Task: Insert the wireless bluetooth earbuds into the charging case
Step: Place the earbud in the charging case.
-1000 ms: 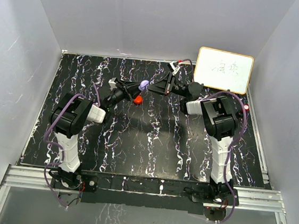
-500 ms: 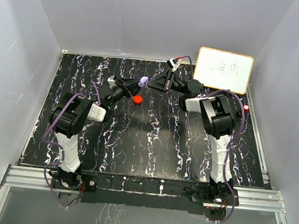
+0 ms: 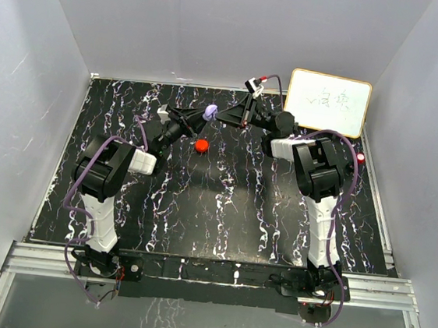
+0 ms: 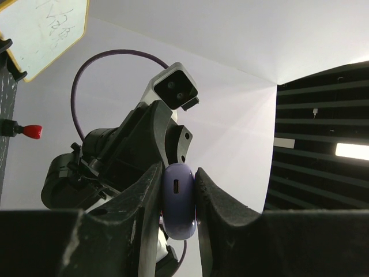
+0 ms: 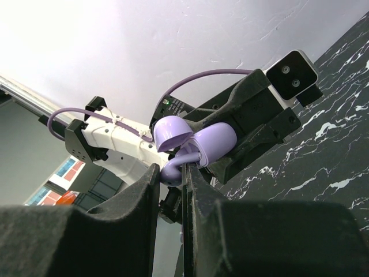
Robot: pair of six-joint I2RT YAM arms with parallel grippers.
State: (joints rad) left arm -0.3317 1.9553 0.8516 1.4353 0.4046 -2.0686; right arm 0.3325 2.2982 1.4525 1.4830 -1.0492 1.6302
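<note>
My left gripper [image 4: 179, 193] is shut on the purple charging case [image 4: 178, 199], held edge-on above the table's far middle [image 3: 208, 114]. In the right wrist view the case [image 5: 218, 141] has its lid [image 5: 172, 131] flipped open. My right gripper [image 5: 171, 178] is shut on the purple earbud [image 5: 174, 168], whose stem reaches into the case's open mouth. From above, the right gripper [image 3: 222, 117] meets the case from the right. No red earbud shows.
A small red round piece [image 3: 201, 144] lies on the black marbled table [image 3: 223, 203] just below the two grippers. A whiteboard [image 3: 327, 102] leans at the back right, with a red-tipped item [image 3: 359, 158] near the right arm. White walls surround the table.
Both grippers have risen and shifted toward the far wall together, carrying the case and the earbud. The red round piece stays on the table.
</note>
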